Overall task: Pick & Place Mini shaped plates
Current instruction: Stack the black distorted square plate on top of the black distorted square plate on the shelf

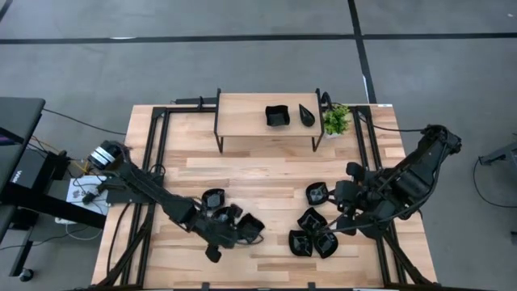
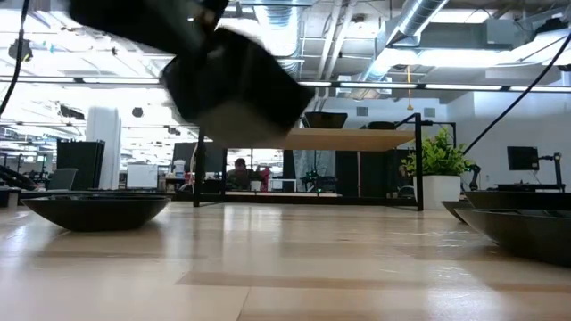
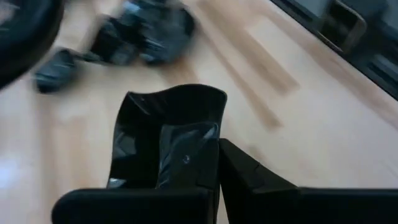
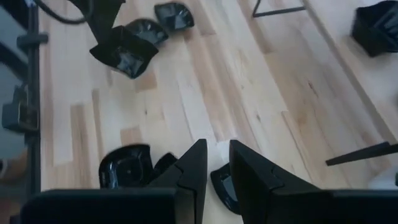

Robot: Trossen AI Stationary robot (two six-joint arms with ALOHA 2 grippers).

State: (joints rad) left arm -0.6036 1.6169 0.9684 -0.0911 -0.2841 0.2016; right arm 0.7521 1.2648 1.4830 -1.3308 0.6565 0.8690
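The raised shelf [image 1: 242, 115] at the table's far side is carrying two plates. The left gripper [image 1: 242, 232] is clamping a square black plate [image 3: 163, 134], lifting it near-left; carrying to the shelf likely follows. The right gripper [image 4: 214, 163], fingers narrowly parted and empty, is hovering over the right cluster [image 1: 313, 233].

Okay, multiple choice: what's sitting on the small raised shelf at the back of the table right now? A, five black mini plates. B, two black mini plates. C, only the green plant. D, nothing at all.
B: the high view shows two black mini plates, a square one and a teardrop one, on the raised shelf, with the potted plant standing just off its end.
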